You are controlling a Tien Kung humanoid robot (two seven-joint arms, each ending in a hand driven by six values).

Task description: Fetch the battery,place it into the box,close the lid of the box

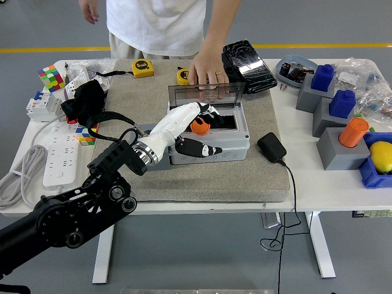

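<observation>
The grey box [211, 150] stands on the grey mat, with its smoky clear lid [205, 96] upright at the back. The orange battery [198, 127] sits low in the box's opening. My left hand [205, 130] reaches over the opening from the left. Its fingers [210, 111] are stretched out just above the battery, and its thumb [202, 149] lies apart over the box's front wall. A person's hand [205, 66] rests at the lid's top edge from the far side.
A black adapter [271, 147] with its cable lies right of the box. Yellow tape measures [142, 66], a black case [248, 58], grey stands with blue and orange pieces [343, 138], a power strip [60, 156] and a Rubik's cube [51, 78] surround the mat [202, 180].
</observation>
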